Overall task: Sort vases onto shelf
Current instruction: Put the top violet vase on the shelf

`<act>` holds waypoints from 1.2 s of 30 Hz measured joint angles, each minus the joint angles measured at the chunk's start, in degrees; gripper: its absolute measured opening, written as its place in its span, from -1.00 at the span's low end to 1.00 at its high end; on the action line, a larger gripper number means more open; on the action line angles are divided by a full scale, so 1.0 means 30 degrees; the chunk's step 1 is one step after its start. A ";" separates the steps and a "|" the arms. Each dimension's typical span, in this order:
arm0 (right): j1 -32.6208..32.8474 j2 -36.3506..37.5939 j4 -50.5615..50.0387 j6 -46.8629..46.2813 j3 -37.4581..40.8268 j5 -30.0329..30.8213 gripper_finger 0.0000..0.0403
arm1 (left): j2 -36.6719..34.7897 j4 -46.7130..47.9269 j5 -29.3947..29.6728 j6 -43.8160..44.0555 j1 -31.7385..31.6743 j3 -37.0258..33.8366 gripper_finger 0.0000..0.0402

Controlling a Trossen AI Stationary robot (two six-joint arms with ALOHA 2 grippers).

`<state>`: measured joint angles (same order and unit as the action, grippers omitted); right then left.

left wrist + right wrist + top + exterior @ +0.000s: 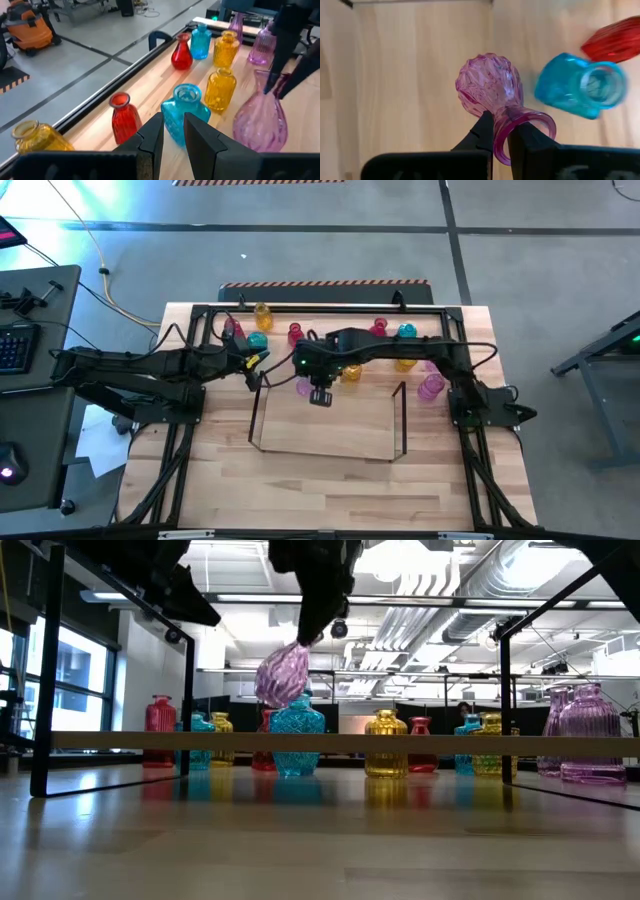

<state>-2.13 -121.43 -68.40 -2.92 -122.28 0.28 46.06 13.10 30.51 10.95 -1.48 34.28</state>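
Note:
My right gripper [501,122] is shut on a pink-purple vase [487,85] and holds it in the air above the left end of the shelf [320,452], a clear low tray with dark upright frames at both short ends. In the low view the vase [283,675] hangs tilted above a cyan vase [297,735] that stands on its base on the table. My left gripper [172,132] hovers at the far left, open with a narrow gap and nothing between its fingers. It points at the cyan vase [185,112]. My right gripper pinches the wall of the pink-purple vase's neck just under the rim [501,131]. One finger [482,132] lies outside the neck, and the other [525,142] appears to sit in the mouth. The fingers come steeply from above. The vase hangs tilted, belly down, clear of table and shelf.
Red [232,328], yellow [263,315], cyan [406,332] and amber [350,372] vases stand along the table's far side, behind the shelf. A purple vase [430,385] stands at the shelf's right end. A black metal frame [190,380] runs around the wooden table. Bare wood lies in front of the shelf.

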 joint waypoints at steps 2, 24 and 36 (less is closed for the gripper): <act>0.0048 -0.0204 -0.0134 0.0015 0.0000 -0.0528 -0.99 | 0.0000 0.0112 -0.0156 0.0181 0.0000 0.0000 -0.67; 0.0764 -0.0303 -0.2116 0.0619 0.0138 0.1226 -0.99 | -0.0189 0.0111 -0.0336 0.0325 0.0000 0.0000 -0.67; 0.1713 -0.0303 -0.4023 -0.0170 0.0146 0.1069 -0.99 | -0.0699 0.0227 -0.0336 0.0309 0.0000 0.0000 -0.67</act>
<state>3.01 -122.34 -80.46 -3.43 -121.84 3.48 43.97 13.78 29.50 11.88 -1.48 34.28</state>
